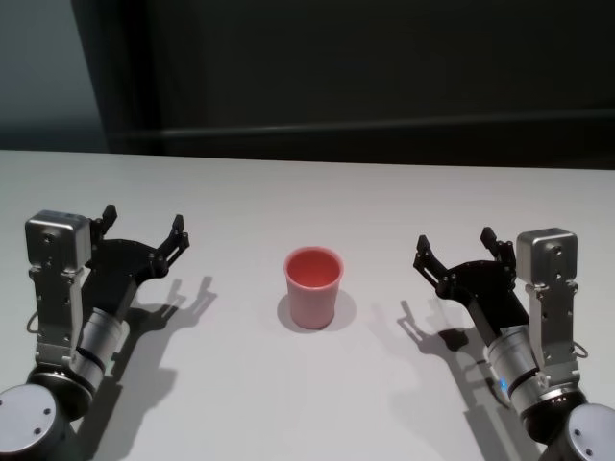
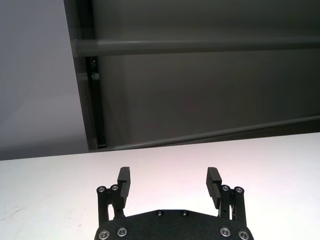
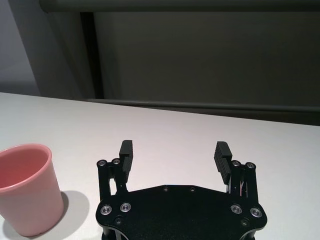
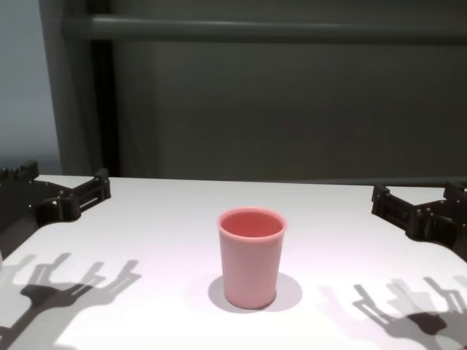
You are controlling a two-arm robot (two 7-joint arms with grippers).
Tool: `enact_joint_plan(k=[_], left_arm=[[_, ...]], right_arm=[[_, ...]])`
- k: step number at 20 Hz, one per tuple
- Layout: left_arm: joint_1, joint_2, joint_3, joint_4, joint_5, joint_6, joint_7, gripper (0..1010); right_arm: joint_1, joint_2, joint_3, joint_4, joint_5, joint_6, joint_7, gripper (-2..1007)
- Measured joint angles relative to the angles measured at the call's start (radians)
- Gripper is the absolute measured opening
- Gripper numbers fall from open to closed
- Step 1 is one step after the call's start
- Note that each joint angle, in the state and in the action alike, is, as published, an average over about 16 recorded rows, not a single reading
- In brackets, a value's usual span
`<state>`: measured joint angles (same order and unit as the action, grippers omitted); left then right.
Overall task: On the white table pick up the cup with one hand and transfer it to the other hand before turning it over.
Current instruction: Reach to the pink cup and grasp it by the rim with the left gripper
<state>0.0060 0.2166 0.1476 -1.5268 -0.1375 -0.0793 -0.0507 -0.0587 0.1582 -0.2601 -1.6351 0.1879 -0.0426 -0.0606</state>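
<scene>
Two hazards face you. Nearest, the left gripper point(image 1: 144, 229) and right gripper point(image 1: 455, 247) hover with jaws spread, empty. Between them the small smooth pink plastic cup point(image 1: 313, 286) stands upright on the wide matte white table point(image 1: 307, 192); a glancing finger would likely topple it, and its taper may slip during handover.

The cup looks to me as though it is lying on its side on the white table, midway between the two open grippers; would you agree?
Not quite: the cup stands upright, mouth up, as the chest view shows. The rest holds: it is on the white table, midway between the open left gripper and the open right gripper.
</scene>
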Motion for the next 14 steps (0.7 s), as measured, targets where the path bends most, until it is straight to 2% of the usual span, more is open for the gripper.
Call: enact_joint_plan(k=[14], left_arm=[[0.000, 0.000, 0.000, 0.000, 0.000, 0.000, 0.000, 1001]], right_arm=[[0.000, 0.000, 0.000, 0.000, 0.000, 0.000, 0.000, 1000]])
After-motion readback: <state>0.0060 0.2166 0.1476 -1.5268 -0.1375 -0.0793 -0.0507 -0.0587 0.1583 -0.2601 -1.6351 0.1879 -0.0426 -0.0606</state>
